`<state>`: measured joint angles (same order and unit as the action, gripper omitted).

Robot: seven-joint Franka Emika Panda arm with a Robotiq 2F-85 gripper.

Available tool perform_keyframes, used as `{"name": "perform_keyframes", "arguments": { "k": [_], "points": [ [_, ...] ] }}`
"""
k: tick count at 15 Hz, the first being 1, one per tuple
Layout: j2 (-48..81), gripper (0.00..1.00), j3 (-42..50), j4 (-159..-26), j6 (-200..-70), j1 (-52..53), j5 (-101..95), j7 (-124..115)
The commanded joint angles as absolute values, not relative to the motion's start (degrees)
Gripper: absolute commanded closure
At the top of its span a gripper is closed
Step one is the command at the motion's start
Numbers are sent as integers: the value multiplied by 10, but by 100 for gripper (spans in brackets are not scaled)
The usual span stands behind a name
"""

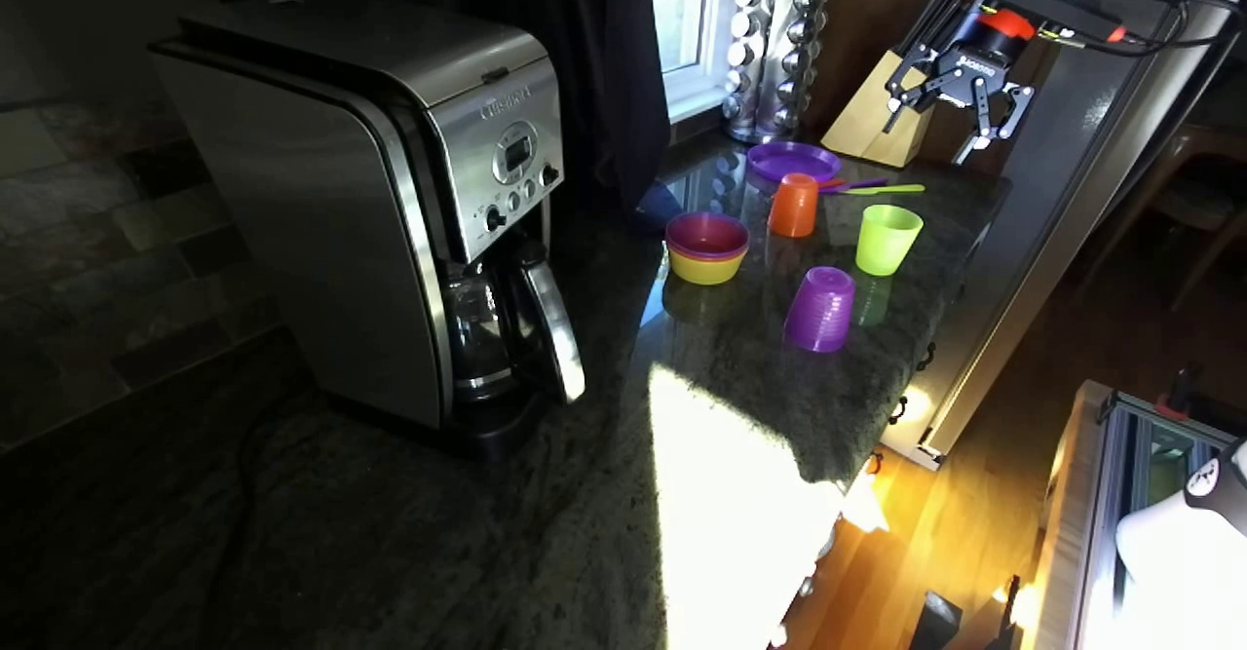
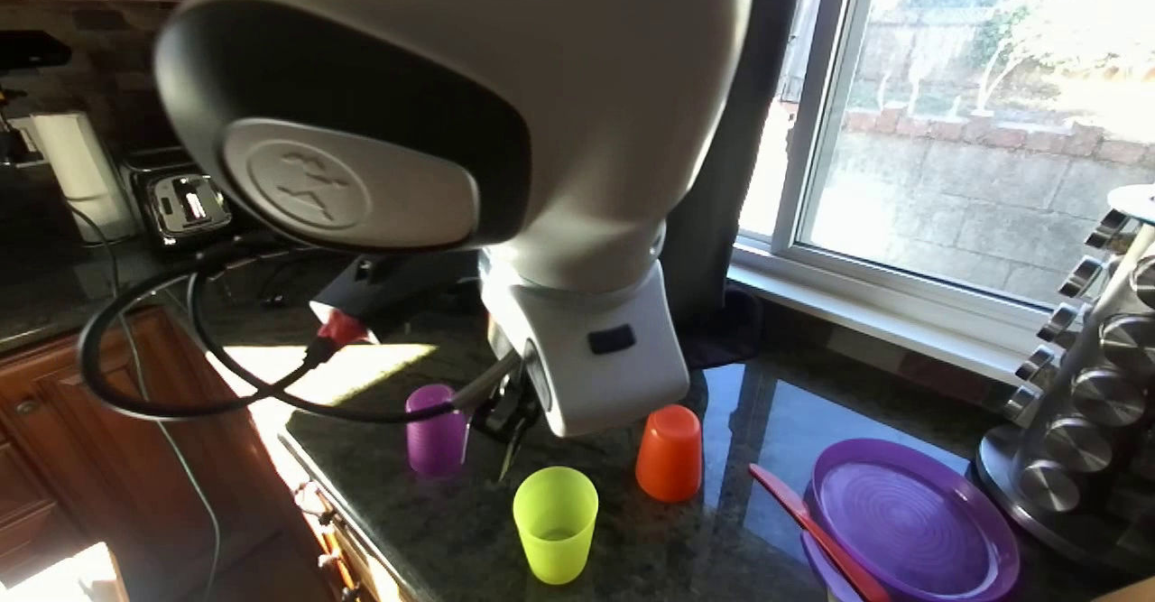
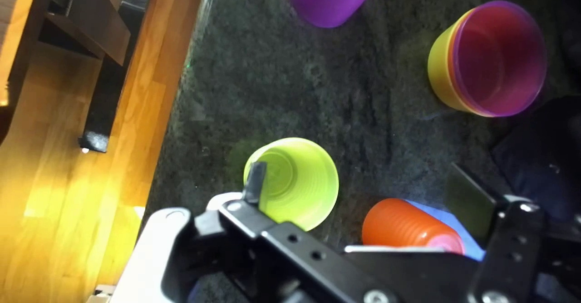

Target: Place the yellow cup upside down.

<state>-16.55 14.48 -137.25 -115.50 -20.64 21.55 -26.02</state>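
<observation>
The yellow cup is a small lime-green cup standing upright, mouth up, on the dark countertop. It shows in both exterior views and in the wrist view, where I look down into it. My gripper is open and empty, raised above the counter behind the cup in an exterior view. In the wrist view the gripper has its fingers wide apart, and the left finger overlaps the cup's near-left rim in the picture, with no visible grip on it. In an exterior view the arm hides most of the gripper.
An orange cup and a purple cup stand upside down near the yellow cup. Stacked bowls, a purple plate and plastic knives lie around. A knife block, spice rack and coffee maker stand at the sides.
</observation>
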Motion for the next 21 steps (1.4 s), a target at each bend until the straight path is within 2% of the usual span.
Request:
{"name": "perform_keyframes", "arguments": {
  "k": [1, 12, 21],
  "points": [
    [-81, 0, 161, -1310, -1124, -204, 184, -237],
    [79, 0, 201, -1208, -1050, -216, 209, -171],
    [182, 0, 195, -1142, -995, -232, 287, -158]
  ]
}}
